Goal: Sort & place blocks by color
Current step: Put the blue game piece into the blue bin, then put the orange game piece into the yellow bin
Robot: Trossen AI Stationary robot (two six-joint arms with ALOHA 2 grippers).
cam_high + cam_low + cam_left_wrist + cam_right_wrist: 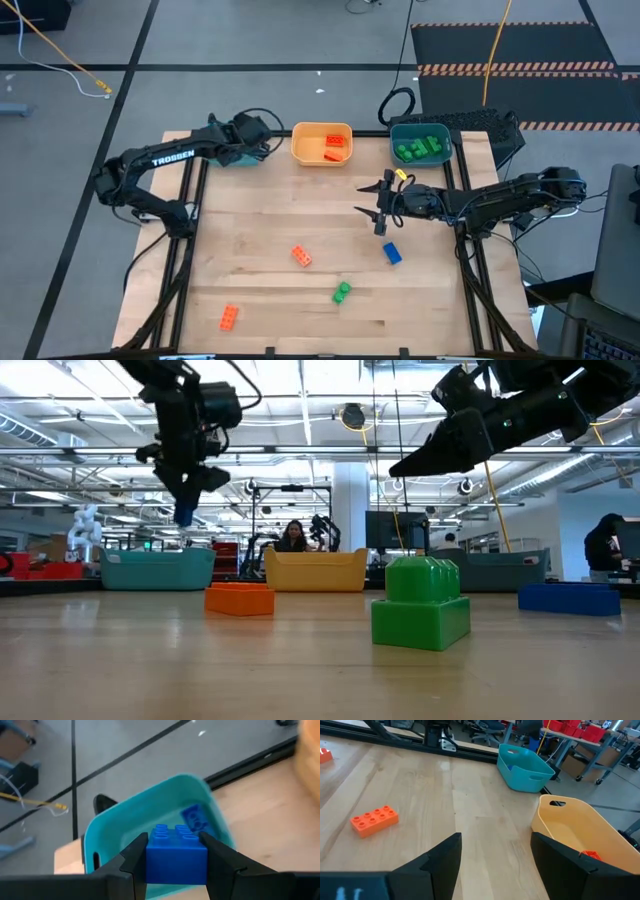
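My left gripper point(175, 839) hangs over the light teal tray point(125, 820) at the table's far left and is shut on a blue block point(176, 854). Another blue block point(195, 820) lies inside that tray. My right gripper point(362, 198) is open above the table's middle and touches nothing. On the table lie an orange-red block point(301, 256), a blue block point(392, 253), a green block point(342, 292) and a second orange-red block point(229, 317). The yellow-orange tray point(300, 150) holds orange-red blocks point(335, 146). The dark teal tray point(445, 150) holds green blocks point(420, 148). My left gripper pinches the blue block by two opposite side walls point(150, 857), one finger on each side, a smooth wall facing the camera. The fingers point(185, 495) come from above, pointing down. The block point(185, 513) is lifted clear, over the tray's opening.
The three trays stand in a row along the table's far edge. Bare wood lies between the loose blocks and the trays. Black frame rails run along the table's left and right sides. A person point(293, 536) sits in the room beyond the far edge.
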